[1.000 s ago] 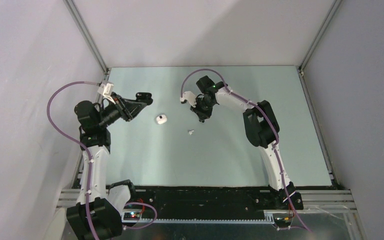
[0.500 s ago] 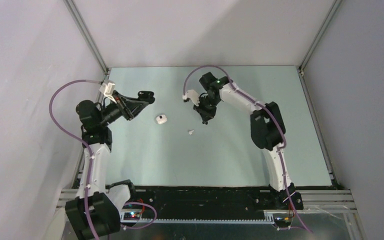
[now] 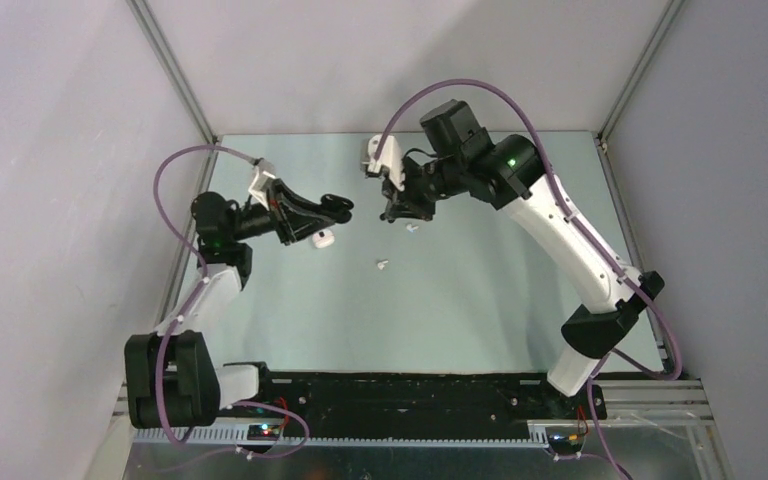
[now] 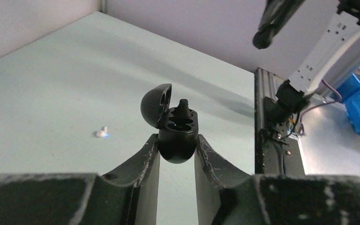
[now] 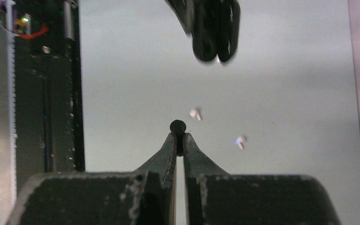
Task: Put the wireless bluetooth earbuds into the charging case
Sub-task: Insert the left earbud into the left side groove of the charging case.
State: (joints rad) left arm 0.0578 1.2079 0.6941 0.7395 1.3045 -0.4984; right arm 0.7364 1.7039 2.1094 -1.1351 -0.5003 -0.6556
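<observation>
My left gripper (image 4: 177, 146) is shut on a black charging case (image 4: 180, 126), held in the air with its lid (image 4: 155, 104) open. A black earbud (image 4: 183, 105) stands in one slot. My right gripper (image 5: 178, 137) is shut on a small black earbud (image 5: 177, 125), also in the air, facing the left gripper (image 3: 336, 207) across a short gap. On the table lie a white charging case (image 3: 323, 238), partly under the left gripper, and two white earbuds (image 3: 382, 265) (image 3: 411, 227). The right gripper (image 3: 395, 212) hangs above the farther one.
The teal table (image 3: 480, 300) has grey walls at its back and sides and a black rail (image 3: 410, 392) along its near edge. In the right wrist view both white earbuds (image 5: 195, 113) (image 5: 240, 140) lie below the held black case (image 5: 213, 28).
Both arms have turned toward each other. The left gripper has moved right, over the white case. The right gripper has lifted, uncovering a white earbud beneath it.
</observation>
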